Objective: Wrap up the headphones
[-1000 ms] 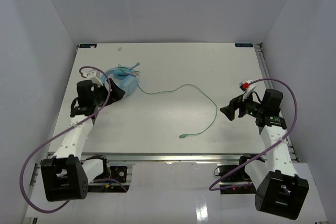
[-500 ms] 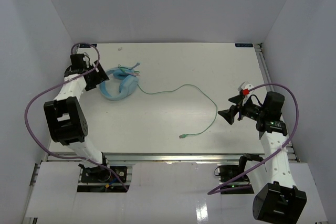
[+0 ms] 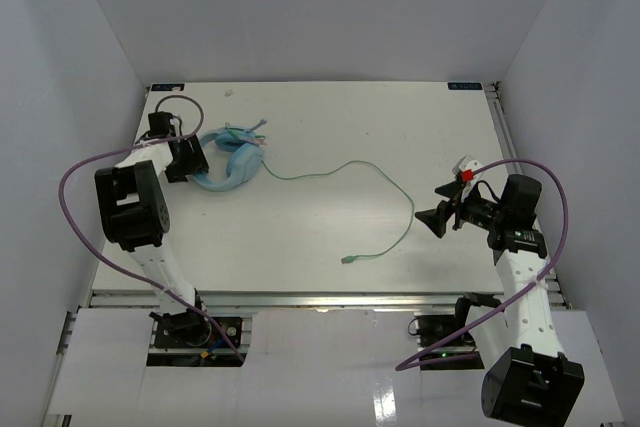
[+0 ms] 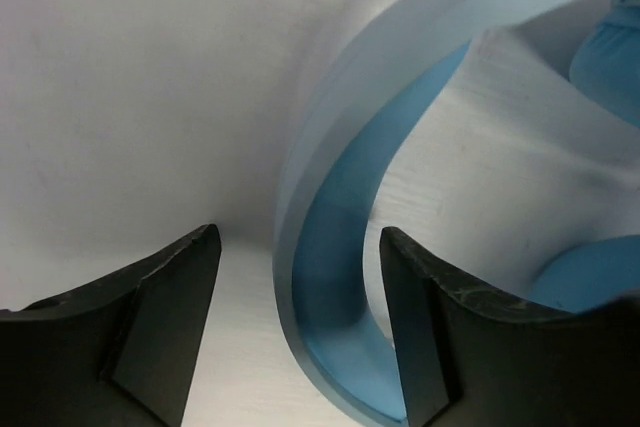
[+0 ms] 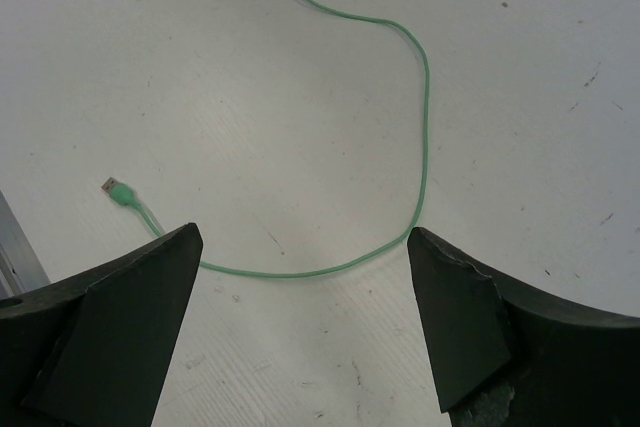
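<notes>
The light-blue headphones [image 3: 236,167] lie at the table's far left, part of the cord bunched on top of them. The pale-green cord [image 3: 385,179] runs right in a loose curve and ends in a small plug [image 3: 346,260]. My left gripper [image 3: 196,160] is open at the headphones' left side. In the left wrist view the curved band [image 4: 330,237] passes between my fingers without being clamped, nearer the right one, and a blue earcup [image 4: 612,47] shows beyond. My right gripper [image 3: 432,219] is open and empty, just right of the cord, whose loop [image 5: 424,97] and plug [image 5: 119,191] show below it.
White walls enclose the white table [image 3: 330,117] on three sides. A metal rail [image 3: 320,297] runs along the near edge. Purple robot cables [image 3: 80,172] loop beside both arms.
My left arm has swung out to the far left and its gripper now straddles the headphone band from the left. My right gripper has hardly moved. The cord has not moved.
</notes>
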You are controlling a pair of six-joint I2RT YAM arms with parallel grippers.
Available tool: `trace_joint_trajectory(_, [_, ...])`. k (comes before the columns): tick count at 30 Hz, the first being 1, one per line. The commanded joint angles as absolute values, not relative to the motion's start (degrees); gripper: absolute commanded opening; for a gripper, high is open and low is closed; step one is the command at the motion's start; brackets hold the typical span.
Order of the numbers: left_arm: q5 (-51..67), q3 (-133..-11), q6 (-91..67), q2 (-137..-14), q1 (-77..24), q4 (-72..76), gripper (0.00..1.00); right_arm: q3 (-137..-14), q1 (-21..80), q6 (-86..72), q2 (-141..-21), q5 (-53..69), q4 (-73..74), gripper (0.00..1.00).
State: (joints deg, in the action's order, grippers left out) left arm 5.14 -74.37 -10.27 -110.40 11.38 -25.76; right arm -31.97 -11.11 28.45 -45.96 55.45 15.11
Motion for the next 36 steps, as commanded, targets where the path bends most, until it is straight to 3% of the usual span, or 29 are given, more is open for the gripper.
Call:
trace_joint_trajectory(1, [4.0, -77.9, -7.6, -113.4, 10.8, -23.9, 0.69, -31.9, -11.0, 29.0, -46.0, 56.0, 15.1, 0.9])
trace_joint_trajectory(9, [0.9, -80.2, -5.5, -118.8, 7.9, -22.4, 0.56, -31.7, -11.3, 29.2, -46.5, 55.7, 15.0, 0.9])
trace_joint_trajectory(19, [4.2, -77.7, -7.4, -111.4, 7.3, -20.4, 0.1, -31.7, -11.6, 29.3, -47.2, 56.4, 15.1, 0.9])
trace_joint_trajectory(23, [8.8, -75.1, -10.7, -105.8, 7.3, -20.2, 0.0, -31.8, -11.6, 30.9, -47.3, 58.1, 16.9, 0.9])
trace_joint_trajectory(28, [17.1, -70.8, -13.8, -94.4, 5.5, -19.7, 0.0, -36.9, -10.4, 44.9, -49.2, 63.1, 28.1, 0.9])
trace_joint_trajectory(31, [19.3, -69.2, -15.2, -88.4, 0.0, -20.9, 0.0, -42.3, -3.3, 50.3, -52.0, 56.8, 36.1, 0.9])
trace_joint_trajectory(34, [19.8, -70.2, -17.2, -82.8, -5.8, -22.7, 0.0, -44.6, 6.3, 47.0, -51.5, 50.5, 33.4, 0.9])
trace_joint_trajectory(36, [19.7, -71.9, -18.9, -80.8, -9.1, -24.6, 0.0, -41.6, 8.7, 37.9, -49.0, 44.4, 16.3, 0.9])
